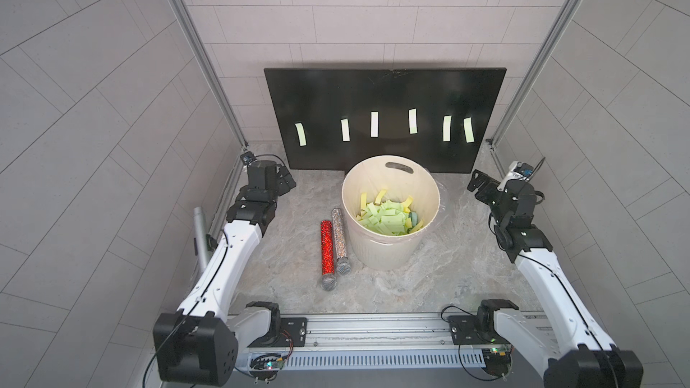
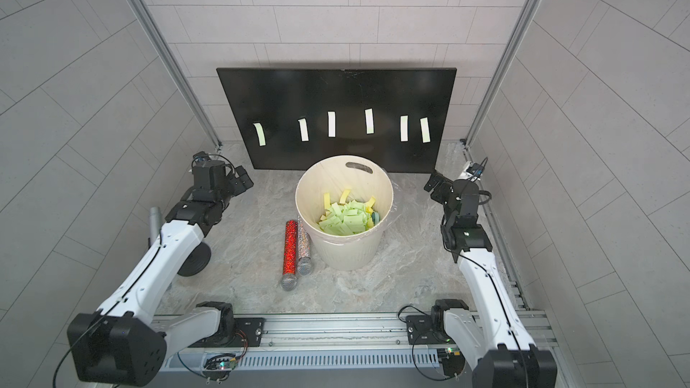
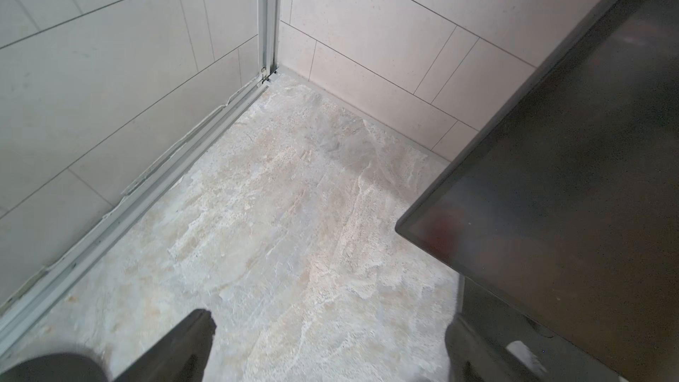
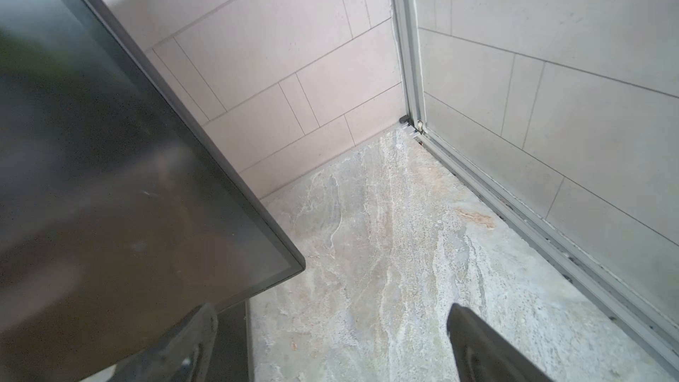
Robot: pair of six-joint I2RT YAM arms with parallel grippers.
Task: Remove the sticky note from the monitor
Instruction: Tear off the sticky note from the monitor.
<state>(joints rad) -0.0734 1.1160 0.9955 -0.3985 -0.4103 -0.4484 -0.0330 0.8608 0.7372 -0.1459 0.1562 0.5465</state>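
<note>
Sticky notes [image 1: 374, 124]: we count six pale strips, all on the glossy face of the monitor [image 1: 384, 95], in a loose row across its lower half. The leftmost sticky note [image 1: 301, 134] sits slightly tilted. The rightmost sticky note [image 1: 468, 129] lies close beside its neighbour. Both top views show the same count.

The monitor is held up by a dark stand, its long lower edge above the marble-patterned table [image 1: 448, 263], in front of the tiled back wall [image 1: 373, 24].

A cream bucket [image 1: 390, 251] stands upright in front of the monitor's lower middle and hides part of that edge. Inside it we see a heap of loose paper strips [image 1: 388, 216], mostly green and some yellow. Just beside the bucket, a red glitter microphone [image 1: 326, 248] and a silver glitter microphone [image 1: 339, 240] lie side by side on the table, touching or nearly so.

The left pincer [image 1: 289, 181] hangs near the monitor's lower left corner. Its wrist view shows the jaws spread wide with only table between them [image 3: 330, 321]; it holds nothing.

The right pincer [image 1: 478, 182] hangs near the lower right corner. It is likewise spread wide and empty in its wrist view [image 4: 332, 310]. One finger [image 4: 191, 343] lies just under the monitor's corner; we cannot tell whether they touch.
</note>
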